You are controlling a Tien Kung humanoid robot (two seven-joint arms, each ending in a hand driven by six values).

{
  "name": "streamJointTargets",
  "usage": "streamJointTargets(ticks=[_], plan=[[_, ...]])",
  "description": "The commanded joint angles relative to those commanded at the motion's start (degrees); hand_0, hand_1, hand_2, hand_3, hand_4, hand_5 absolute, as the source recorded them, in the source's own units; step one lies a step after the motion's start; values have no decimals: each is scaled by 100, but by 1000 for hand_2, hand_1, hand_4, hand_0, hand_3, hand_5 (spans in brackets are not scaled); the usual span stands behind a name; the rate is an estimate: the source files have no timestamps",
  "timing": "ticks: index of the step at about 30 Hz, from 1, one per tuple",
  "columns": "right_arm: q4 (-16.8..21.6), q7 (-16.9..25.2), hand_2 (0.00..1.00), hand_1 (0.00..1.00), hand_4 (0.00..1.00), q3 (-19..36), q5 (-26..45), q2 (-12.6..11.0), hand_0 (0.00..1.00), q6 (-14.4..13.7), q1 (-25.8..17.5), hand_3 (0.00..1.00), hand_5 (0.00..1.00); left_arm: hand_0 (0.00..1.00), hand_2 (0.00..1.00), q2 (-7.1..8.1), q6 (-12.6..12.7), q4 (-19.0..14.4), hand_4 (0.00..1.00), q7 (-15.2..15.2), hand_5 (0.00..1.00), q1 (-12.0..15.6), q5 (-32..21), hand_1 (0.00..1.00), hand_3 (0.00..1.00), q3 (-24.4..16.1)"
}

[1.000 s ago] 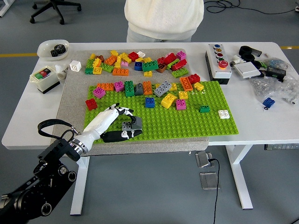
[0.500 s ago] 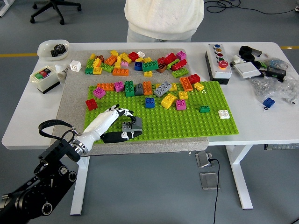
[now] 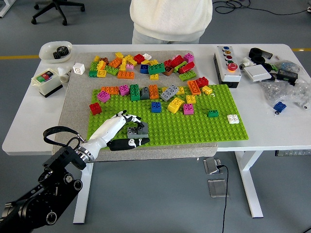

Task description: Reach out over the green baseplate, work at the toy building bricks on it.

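The bright green studded plastic baseplate (image 3: 204, 127) lies on a grey felt mat (image 3: 77, 97) on the white bench (image 3: 262, 128). Near its front left corner sits a small grey toy building brick (image 3: 137, 129), and the robot's white-and-black left hand (image 3: 118, 132) is curled around it, fingers (image 3: 130, 118) arched over its top and thumb (image 3: 129, 142) stretched along the near side; whether they actually press on the brick, I cannot tell. Coloured bricks line the baseplate's far edge, with a loose pile (image 3: 141, 65) beyond on the mat. A person in a cream sweater (image 3: 170, 19) stands at the far side.
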Motion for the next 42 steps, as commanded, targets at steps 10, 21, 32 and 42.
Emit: streamJointTargets(ticks=[10, 21, 32, 42], plan=[[0, 0, 635, 614, 763, -12, -4, 5, 737, 4, -2, 535, 502, 998, 838, -38, 5, 93, 998, 10, 846, -91, -16, 872, 618, 68], [0, -1, 635, 614, 763, -4, -15, 8, 737, 5, -8, 535, 502, 998, 837, -47, -10, 149, 998, -2, 845, -158, -48, 871, 618, 56], [0, -3, 635, 614, 762, 1, -8, 13, 736, 3, -3, 534, 501, 998, 839, -38, -124, 143, 998, -110, 842, -166, -232, 879, 628, 38], [0, -3, 635, 614, 763, 7, -8, 13, 736, 2, -4, 535, 500, 998, 839, -30, -135, -2, 998, -140, 841, -153, -375, 883, 627, -19]])
